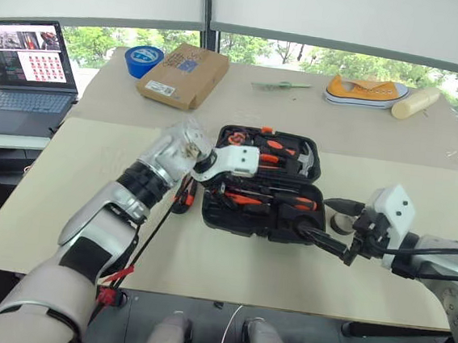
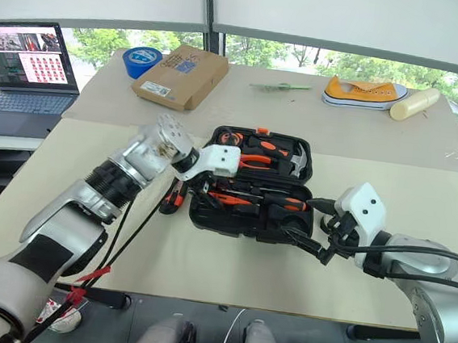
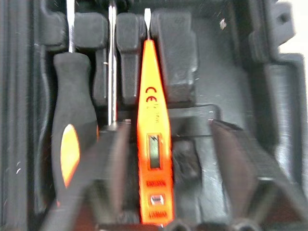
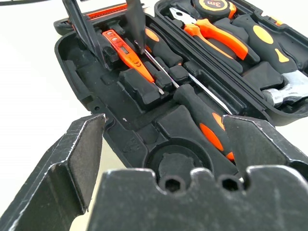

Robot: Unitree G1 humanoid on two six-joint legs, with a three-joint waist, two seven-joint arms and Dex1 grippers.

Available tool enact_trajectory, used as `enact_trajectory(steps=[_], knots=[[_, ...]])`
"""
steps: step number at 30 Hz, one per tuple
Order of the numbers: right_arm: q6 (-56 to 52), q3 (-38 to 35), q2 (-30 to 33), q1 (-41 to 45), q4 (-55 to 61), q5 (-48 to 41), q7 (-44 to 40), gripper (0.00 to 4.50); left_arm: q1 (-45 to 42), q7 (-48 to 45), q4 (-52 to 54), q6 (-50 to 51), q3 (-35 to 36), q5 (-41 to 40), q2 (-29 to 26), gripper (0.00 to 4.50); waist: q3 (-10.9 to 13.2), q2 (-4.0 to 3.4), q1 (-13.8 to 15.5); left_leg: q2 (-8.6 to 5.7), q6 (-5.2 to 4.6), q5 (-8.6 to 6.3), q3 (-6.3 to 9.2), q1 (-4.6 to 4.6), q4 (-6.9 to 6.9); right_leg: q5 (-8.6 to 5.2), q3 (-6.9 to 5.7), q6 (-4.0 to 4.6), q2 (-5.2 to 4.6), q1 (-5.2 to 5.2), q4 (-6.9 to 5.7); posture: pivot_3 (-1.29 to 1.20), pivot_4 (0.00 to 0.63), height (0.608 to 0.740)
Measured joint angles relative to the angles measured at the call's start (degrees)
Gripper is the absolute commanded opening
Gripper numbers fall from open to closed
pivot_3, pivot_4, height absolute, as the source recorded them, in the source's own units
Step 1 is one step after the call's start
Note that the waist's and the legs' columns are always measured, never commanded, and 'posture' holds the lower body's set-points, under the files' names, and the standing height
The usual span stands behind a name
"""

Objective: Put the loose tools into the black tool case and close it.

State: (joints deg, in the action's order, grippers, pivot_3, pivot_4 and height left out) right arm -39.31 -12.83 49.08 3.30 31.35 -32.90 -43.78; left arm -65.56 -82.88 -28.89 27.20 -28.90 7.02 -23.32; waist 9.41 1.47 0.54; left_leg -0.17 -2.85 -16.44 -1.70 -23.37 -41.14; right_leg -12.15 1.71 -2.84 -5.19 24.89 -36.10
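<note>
The black tool case [image 1: 264, 183] lies open on the counter [image 1: 390, 187], lid half laid back flat, so that the moulded slots of both halves face upward and each tool can be dropped straight in. We see the hammer [image 4: 284, 91], the pliers [image 4: 207, 26] and the tape measure [image 4: 211, 6] seated in the far half.

In the near half, two long screwdrivers [image 4: 207, 120] lie in parallel slots with handles pointing opposite ways, which lets them pack side by side. The small all-orange screwdriver [image 3: 153, 139] lies in its own slot beside them.

The left claw [image 3: 166, 168] hangs over this screwdriver with its fingers [image 3: 113, 163] apart on either side of the handle and not touching it; we judge that the tool has been set down and let go. The claw points steeply down into the case, which suits a placement from above.

The right claw [image 4: 163, 159] is spread wide and holds nothing. It waits at the case's right end, level with the round recess [image 4: 175, 163], which is empty. We take this recess to be the seat for the small dark tape roll [image 1: 340, 223], which stands on the counter just beyond the case's right end, near that claw.

An orange-and-black item [image 1: 182, 201] lies on the counter against the case's left edge, partly hidden by the left arm; we cannot tell which tool it is.

We judge the task well advanced: screwdrivers seated, the roll and that item left, the lid not yet shut.
</note>
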Motion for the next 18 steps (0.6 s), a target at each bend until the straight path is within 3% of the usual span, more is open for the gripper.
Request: enact_trajectory(steps=[1,4,10,18], knots=[[0.0,0.02,0.0,-0.08,-0.03,0.0,-0.02,4.5,0.0,-0.32,0.52,0.55,1.02,-0.63,-0.43,3.04,0.0,0.0,0.0,0.0,0.0,0.0,0.0,-0.01,0.0,0.0,0.0,0.0,0.0,0.0,0.0,0.0,0.15,0.735],[0.01,0.16,0.0,0.06,-0.35,0.03,-0.21,4.5,0.27,0.24,0.98,0.56,4.34,-2.97,-1.26,2.33,0.0,0.0,0.15,-0.01,0.0,0.0,0.0,-0.02,-0.04,0.0,-0.01,0.0,-0.03,-0.01,0.0,0.0,0.15,0.735],[0.01,0.72,0.01,2.07,-1.98,0.13,-1.15,4.5,6.83,4.32,-0.49,-6.13,8.68,-5.65,-0.02,0.06,0.0,-0.01,0.13,-0.01,0.0,0.0,0.0,0.01,-0.04,0.0,0.0,0.0,-0.04,-0.03,-0.01,0.0,0.15,0.735],[0.01,0.77,0.01,2.68,-2.34,0.12,-1.23,4.5,9.64,6.94,-2.96,-12.15,9.1,-5.93,0.95,0.02,-0.01,-0.01,0.14,-0.02,0.0,0.0,0.0,0.0,-0.06,0.0,-0.02,0.0,-0.04,-0.03,-0.01,0.0,0.15,0.735]])
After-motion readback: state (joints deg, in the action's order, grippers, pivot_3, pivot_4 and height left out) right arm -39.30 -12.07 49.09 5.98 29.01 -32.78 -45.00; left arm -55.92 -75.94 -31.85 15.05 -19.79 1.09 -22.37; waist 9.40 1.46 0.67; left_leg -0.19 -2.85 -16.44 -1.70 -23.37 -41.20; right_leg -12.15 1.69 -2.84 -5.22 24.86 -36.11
